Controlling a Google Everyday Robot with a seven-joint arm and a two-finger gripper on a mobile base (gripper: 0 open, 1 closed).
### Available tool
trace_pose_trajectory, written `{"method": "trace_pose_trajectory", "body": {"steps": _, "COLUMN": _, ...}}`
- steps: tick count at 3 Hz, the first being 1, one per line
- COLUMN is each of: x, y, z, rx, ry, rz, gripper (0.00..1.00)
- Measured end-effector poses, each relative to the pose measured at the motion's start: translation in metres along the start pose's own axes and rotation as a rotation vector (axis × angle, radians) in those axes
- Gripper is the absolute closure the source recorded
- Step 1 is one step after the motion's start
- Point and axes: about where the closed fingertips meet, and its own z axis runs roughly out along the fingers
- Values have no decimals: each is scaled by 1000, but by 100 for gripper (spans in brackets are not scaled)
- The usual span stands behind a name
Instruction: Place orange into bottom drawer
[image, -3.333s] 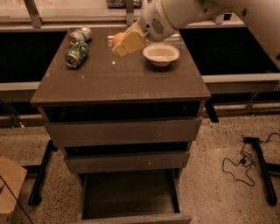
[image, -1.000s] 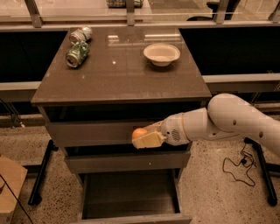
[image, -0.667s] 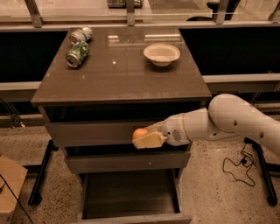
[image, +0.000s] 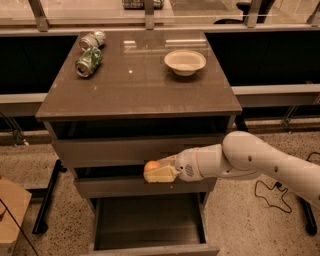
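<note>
While the white arm (image: 260, 162) reaches in from the right, the gripper (image: 157, 172) hangs before the middle drawer front, jaws closed around the orange (image: 151, 165), directly above the pulled-out bottom drawer (image: 150, 222); 2 cans (image: 89, 61) and 1 bowl (image: 185, 61) sit on the counter (image: 135, 92).

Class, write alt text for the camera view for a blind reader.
The robot's hand holds an orange in front of the middle drawer, above the open bottom drawer. A bowl and two cans sit on the cabinet top.
</note>
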Motion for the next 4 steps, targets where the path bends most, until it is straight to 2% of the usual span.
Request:
{"method": "trace_pose_trajectory", "body": {"steps": 2, "x": 86, "y": -51, "z": 82, "rx": -85, "ry": -122, "rz": 153, "gripper": 100}}
{"method": "trace_pose_trajectory", "body": {"steps": 3, "x": 119, "y": -52, "z": 107, "rx": -134, "ry": -128, "rz": 224, "gripper": 100}}
{"method": "trace_pose_trajectory", "body": {"steps": 4, "x": 123, "y": -54, "z": 111, "rx": -132, "ry": -125, "rz": 231, "gripper": 100}}
